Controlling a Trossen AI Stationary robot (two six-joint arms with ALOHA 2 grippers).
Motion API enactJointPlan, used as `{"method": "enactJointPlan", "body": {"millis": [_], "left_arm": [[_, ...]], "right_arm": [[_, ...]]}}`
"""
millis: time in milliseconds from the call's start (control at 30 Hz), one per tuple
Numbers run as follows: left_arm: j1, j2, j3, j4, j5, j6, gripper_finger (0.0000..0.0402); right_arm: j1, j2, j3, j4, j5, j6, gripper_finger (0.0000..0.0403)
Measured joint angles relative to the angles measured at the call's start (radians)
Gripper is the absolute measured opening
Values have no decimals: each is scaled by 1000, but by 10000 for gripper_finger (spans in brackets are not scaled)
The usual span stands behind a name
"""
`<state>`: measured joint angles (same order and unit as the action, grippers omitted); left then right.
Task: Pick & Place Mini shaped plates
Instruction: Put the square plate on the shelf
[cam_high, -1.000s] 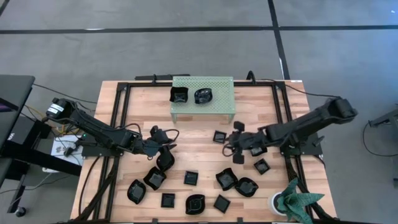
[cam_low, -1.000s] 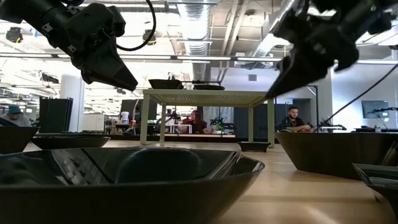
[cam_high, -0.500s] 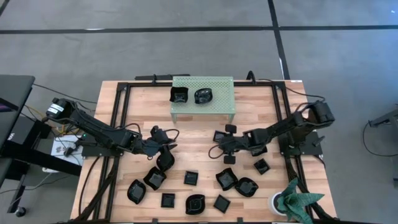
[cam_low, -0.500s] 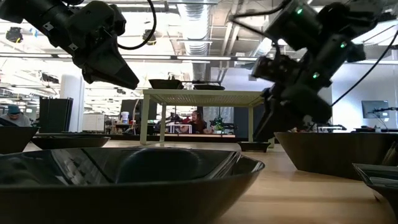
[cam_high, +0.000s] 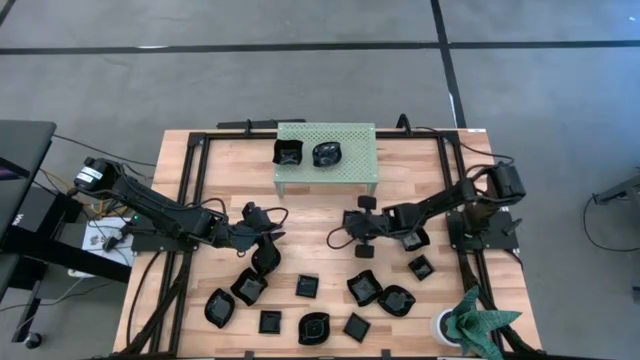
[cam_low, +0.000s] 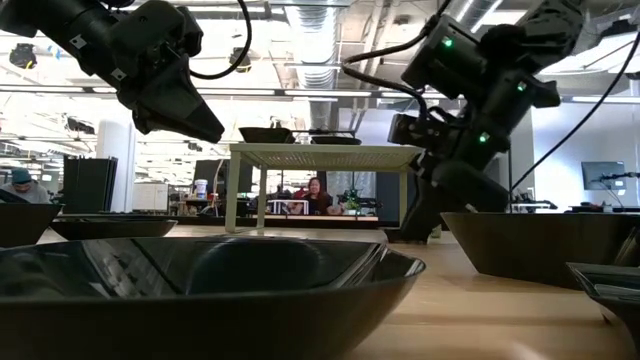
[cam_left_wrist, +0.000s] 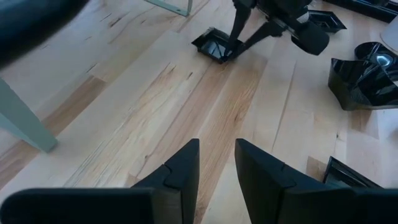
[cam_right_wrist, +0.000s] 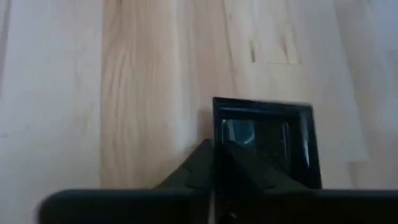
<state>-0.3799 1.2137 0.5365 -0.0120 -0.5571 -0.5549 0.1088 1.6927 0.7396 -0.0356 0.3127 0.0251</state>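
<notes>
Straddling flat square plate (cam_right_wrist: 264, 134) edge, right jaws (cam_high: 352, 224) nearly closed; left jaws (cam_left_wrist: 216, 171) barely apart.

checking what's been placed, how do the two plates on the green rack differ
The left plate on the green rack has a squarish outline; the right plate looks rounder with a wavy edge. Both are small, glossy black, side by side and apart on the perforated top.

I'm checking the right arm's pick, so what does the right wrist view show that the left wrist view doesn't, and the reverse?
Only the right wrist view shows the right gripper from close behind, one finger inside the square plate. Only the left wrist view shows the left gripper open above bare wood, a rack leg, and other plates. Both show that square plate on the table.
</notes>
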Motion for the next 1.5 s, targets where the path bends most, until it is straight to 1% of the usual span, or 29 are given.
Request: {"method": "enactJointPlan", "body": {"millis": [67, 200, 300, 400, 533, 633, 733, 767, 833, 967, 1100, 1267, 1500], "left_arm": [[0, 0, 0, 0, 0, 0, 104], [0, 0, 0, 0, 0, 0, 104], [0, 0, 0, 1, 0, 0, 104], [0, 0, 0, 2, 0, 0, 104], [0, 0, 0, 3, 0, 0, 104], [0, 0, 0, 10, 0, 0, 104], [0, 0, 0, 14, 0, 0, 104], [0, 0, 0, 15, 0, 0, 104], [0, 0, 0, 19, 0, 0, 104], [0, 0, 0, 21, 0, 0, 104], [0, 0, 0, 21, 0, 0, 104], [0, 0, 0, 21, 0, 0, 104], [0, 0, 0, 21, 0, 0, 104]], "right_arm": [[0, -9, 23, -46, 8, -9, 9], [2, -44, 80, -198, 4, -8, 12], [15, -97, 133, -296, 3, 2, 4], [35, -159, 198, -390, 20, 16, 6], [71, -259, 288, -487, 139, 12, 4], [84, -334, 317, -491, 247, -70, 3], [66, -396, 325, -487, 340, -167, 4], [49, -412, 326, -489, 352, -190, 3], [4, -431, 326, -490, 342, -229, 2], [-95, -427, 325, -492, 289, -291, 2], [-185, -377, 325, -492, 209, -349, 1], [-256, -291, 325, -492, 182, -387, 1], [-298, -198, 325, -472, 189, -401, 3]]}}
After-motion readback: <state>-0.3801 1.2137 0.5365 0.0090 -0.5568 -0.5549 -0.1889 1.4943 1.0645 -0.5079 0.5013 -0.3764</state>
